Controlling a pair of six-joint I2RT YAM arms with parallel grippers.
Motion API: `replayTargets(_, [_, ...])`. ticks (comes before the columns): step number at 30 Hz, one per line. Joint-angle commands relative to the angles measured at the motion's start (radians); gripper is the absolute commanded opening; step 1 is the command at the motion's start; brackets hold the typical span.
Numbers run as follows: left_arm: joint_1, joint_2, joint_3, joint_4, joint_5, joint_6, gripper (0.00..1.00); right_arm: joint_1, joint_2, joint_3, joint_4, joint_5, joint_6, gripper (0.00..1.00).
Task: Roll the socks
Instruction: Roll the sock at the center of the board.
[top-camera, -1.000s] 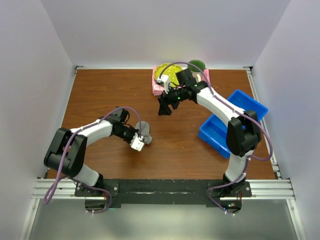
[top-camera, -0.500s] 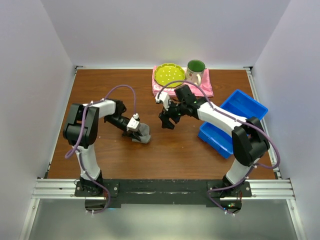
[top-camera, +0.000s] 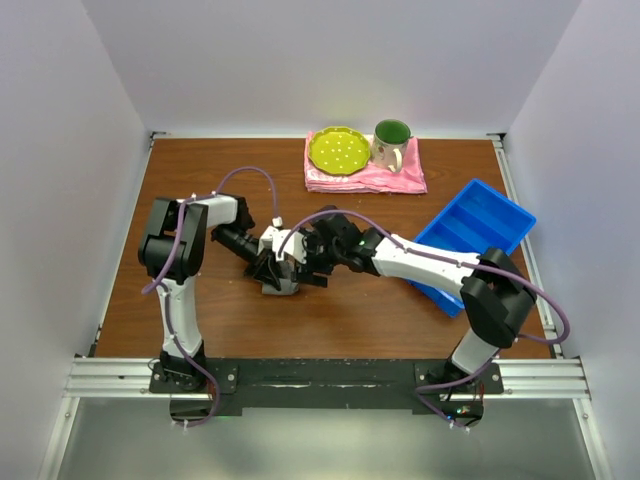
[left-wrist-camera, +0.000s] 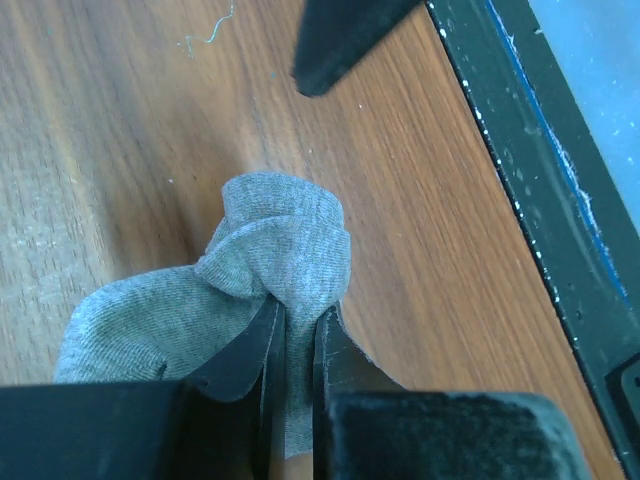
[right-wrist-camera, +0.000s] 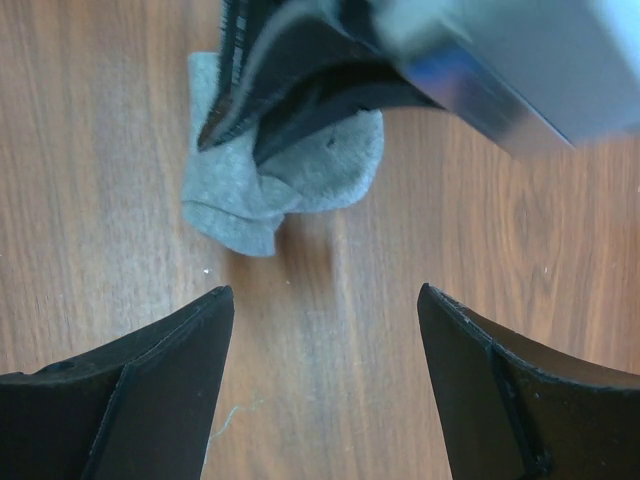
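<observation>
1. Top view: on the brown bench (top-camera: 180, 170) there is one bunched grey bundle, the socks (top-camera: 288, 284), near the middle and toward the near edge. Whether it is one sock or a pair cannot be told.
2. The two arms meet over the bundle. The left end effector (top-camera: 273, 270) comes in from the left and sits on the socks. The right end effector (top-camera: 306, 264) comes in from the right and is just beside them.
3. At the far edge lies one pink cloth (top-camera: 400, 181). It carries one yellow-green plate (top-camera: 338, 150) on its left and one green-lined mug (top-camera: 391, 143) on its right. One blue tray (top-camera: 490, 215) sits at the right, well apart from the socks.
4. Left wrist view: the left end effector (left-wrist-camera: 292, 325) is pinched closed on a fold of the grey knit. A rolled lump of the socks (left-wrist-camera: 285, 240) lies just beyond the fingertips, resting on the wood.
5. Right wrist view: the right end effector (right-wrist-camera: 325, 300) is spread wide and grips nothing. The socks (right-wrist-camera: 235, 205) lie beyond it, clamped by the left arm's dark fingers.
</observation>
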Motion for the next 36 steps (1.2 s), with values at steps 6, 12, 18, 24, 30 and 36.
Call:
replayTargets(6, [-0.002, 0.058, -0.012, 0.106, -0.141, -0.119, 0.0, 0.095, 0.039, 0.026, 0.032, 0.035, -0.05, 0.79])
replayTargets(12, [-0.002, 0.061, -0.017, 0.112, -0.139, -0.123, 0.0, 0.159, 0.076, 0.024, 0.055, 0.082, -0.059, 0.79])
replayTargets(18, [-0.002, 0.047, -0.049, 0.147, -0.141, -0.123, 0.0, 0.172, 0.114, 0.055, 0.077, 0.105, -0.044, 0.79])
replayTargets(24, [-0.001, 0.041, -0.058, 0.161, -0.143, -0.133, 0.0, 0.178, 0.146, 0.076, 0.078, 0.081, -0.024, 0.78])
replayTargets(30, [-0.002, 0.041, -0.058, 0.161, -0.141, -0.131, 0.0, 0.193, 0.172, 0.079, 0.089, 0.102, -0.022, 0.72])
replayTargets(36, [-0.002, 0.04, -0.06, 0.159, -0.141, -0.131, 0.0, 0.198, 0.183, 0.072, 0.103, 0.118, -0.025, 0.7])
